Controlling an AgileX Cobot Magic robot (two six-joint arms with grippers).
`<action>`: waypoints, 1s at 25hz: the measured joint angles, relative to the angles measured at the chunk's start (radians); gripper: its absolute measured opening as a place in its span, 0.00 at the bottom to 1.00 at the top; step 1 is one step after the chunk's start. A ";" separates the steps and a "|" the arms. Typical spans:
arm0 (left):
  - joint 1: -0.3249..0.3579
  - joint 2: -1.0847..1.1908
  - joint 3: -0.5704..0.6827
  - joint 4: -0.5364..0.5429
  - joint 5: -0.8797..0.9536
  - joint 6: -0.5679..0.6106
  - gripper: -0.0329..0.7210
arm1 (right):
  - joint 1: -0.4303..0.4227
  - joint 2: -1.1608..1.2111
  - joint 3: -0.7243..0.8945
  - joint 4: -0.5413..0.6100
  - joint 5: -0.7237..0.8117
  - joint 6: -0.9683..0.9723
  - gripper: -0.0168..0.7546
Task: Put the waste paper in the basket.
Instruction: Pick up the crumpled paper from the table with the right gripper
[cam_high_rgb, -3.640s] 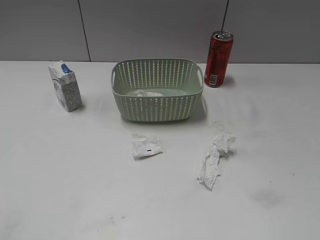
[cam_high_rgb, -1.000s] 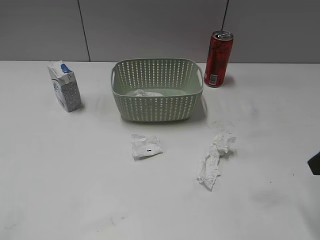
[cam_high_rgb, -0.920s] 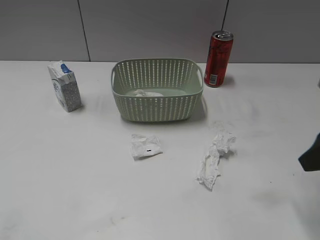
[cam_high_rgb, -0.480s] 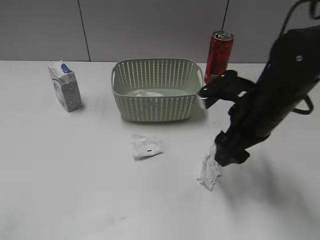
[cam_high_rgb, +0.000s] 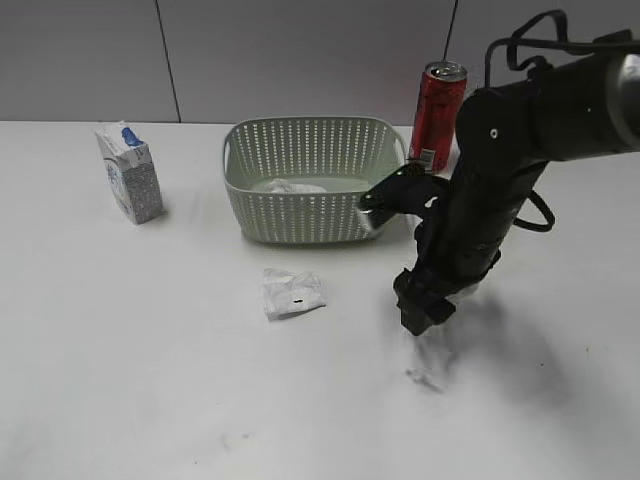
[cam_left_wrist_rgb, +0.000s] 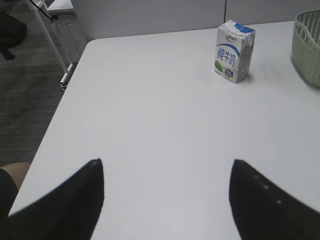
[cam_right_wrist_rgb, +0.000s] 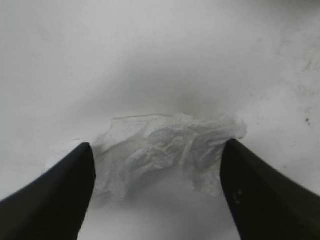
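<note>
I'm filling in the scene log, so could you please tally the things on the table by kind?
Waste paper scraps: 3, the small wad, the long scrap between the right gripper's open fingers, one scrap in the basket
Basket: 1
Red can: 1
Milk carton: 1
Total: 6

Covering nearly all of the long paper scrap (cam_high_rgb: 424, 376) beneath the right arm (cam_high_rgb: 480, 210) at 4 o'clock of the basket (cam_high_rgb: 315, 180). Cropping both left fingers (cam_left_wrist_rgb: 60, 207) at 6 o'clock. Blurring the scrap's edges up close.
</note>
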 joint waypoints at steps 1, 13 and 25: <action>0.000 0.000 0.000 0.000 0.000 0.000 0.81 | 0.000 0.014 0.000 -0.001 0.008 -0.002 0.78; 0.000 0.000 0.000 0.001 0.000 0.000 0.80 | 0.000 0.066 -0.043 -0.017 0.067 -0.007 0.78; 0.000 0.000 0.000 0.001 0.000 0.000 0.80 | 0.000 0.063 -0.258 -0.019 0.364 -0.007 0.78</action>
